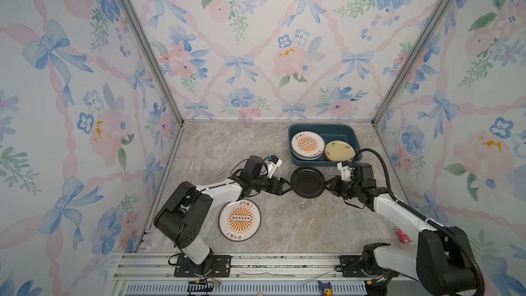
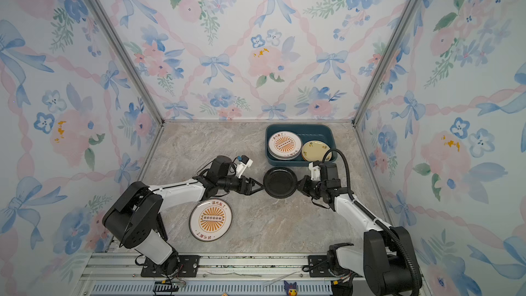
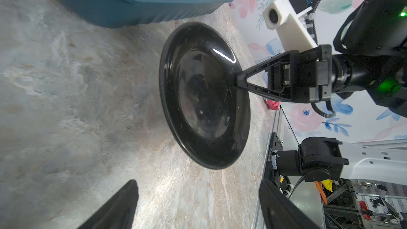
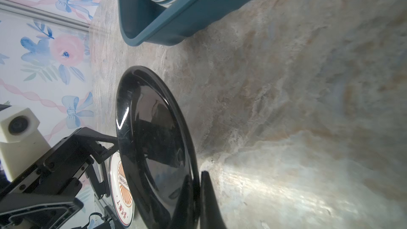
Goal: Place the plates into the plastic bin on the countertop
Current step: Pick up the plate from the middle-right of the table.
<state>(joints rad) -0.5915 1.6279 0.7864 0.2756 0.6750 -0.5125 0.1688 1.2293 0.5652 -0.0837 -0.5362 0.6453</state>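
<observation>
your right gripper [image 1: 326, 185] has its jaws clamped on the rim of the black plate [image 1: 307, 182], left gripper [image 1: 287, 186] jaws spread wide at its opposite rim.

The bin [image 1: 338, 133] sits back right on the countertop [image 1: 299, 223], with a pile of plates [image 1: 307, 144] left and another pile right inside. Just in front is a lifted plate [image 1: 307, 182]; front left lies a flat plate [image 1: 239, 220].

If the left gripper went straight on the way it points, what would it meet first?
The left gripper, open, would likely meet the black plate at its near rim; the right gripper holds the far rim.
</observation>
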